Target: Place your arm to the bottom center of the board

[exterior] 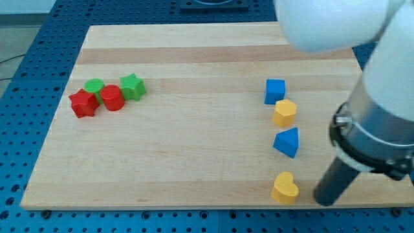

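White arm enters from view's top right, dark rod slanting down-left; my tip (pixel 325 199) on bench (pixel 194 162), near its bottom right corner.

The tool's tip (pixel 325 200) is set near the surface (pixel 194 162) bottom edge. Just to its left the yellow heart (pixel 284 188) is met; beyond it, upward, a column is formed by the blue triangular block (pixel 287 142), yellow hexagon (pixel 284 112) and blue cube (pixel 275 91). Open wood extends leftward past the heart.

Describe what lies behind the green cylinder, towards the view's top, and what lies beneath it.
Behind the green cylinder only bare wooden board shows. Beneath it is that same board, though the contact patch is covered. My tip is far off, at the view's bottom right.
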